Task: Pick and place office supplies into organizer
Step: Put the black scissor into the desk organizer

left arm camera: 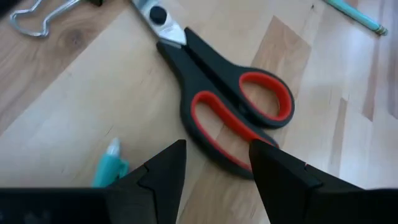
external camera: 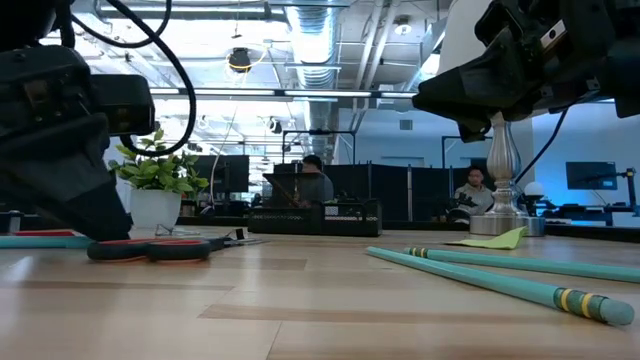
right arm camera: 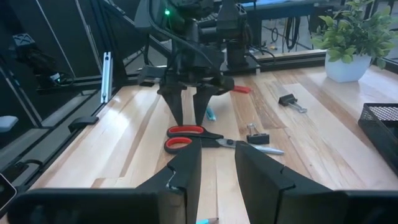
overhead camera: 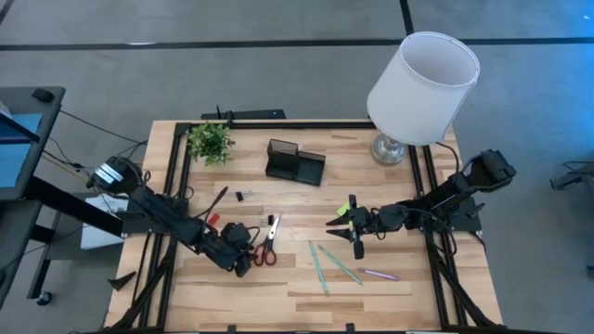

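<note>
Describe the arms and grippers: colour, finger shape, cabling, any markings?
Both arms are dark, near-black, jointed links with black cables running along them. The left gripper has two slim fingers tapering to points, with a green light lit on the wrist above. The right gripper has two matte black, angular, wedge-shaped fingers. No readable markings.

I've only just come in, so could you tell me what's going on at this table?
The left claw hangs open just above the red-handled scissors, not gripping them. The right claw waits open and empty above the table near the teal pens. The black organizer stands at the far side, with no supplies visibly in it.
</note>
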Robot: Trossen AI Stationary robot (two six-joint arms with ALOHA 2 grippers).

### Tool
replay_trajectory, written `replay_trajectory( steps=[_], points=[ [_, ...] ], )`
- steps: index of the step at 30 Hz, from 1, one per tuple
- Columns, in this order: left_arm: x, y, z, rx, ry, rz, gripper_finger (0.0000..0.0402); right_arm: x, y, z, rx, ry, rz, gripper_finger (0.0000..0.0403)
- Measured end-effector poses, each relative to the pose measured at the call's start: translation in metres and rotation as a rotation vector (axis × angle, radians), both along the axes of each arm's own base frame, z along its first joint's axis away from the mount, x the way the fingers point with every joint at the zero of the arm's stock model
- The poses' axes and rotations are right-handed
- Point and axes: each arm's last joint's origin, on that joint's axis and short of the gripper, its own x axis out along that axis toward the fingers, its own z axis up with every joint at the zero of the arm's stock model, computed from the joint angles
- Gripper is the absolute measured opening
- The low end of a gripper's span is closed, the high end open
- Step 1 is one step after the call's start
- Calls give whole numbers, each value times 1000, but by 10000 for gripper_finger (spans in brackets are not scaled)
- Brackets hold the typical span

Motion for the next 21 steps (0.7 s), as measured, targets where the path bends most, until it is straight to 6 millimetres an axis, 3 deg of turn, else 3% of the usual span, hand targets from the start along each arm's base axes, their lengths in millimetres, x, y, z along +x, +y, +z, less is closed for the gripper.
replay_trajectory(
  steps=[7, 13, 21],
  points=[
    [10, -4, 4, 67, 58, 1, 178, 0, 0, 0, 0, 0, 0, 93],
    [5, 0, 8, 185, 227, 63, 178, 0, 0, 0, -1, 1, 0, 93],
    [3, 3, 10, 255, 260, 72, 178, 0, 0, 0, -1, 1, 0, 93]
  ],
)
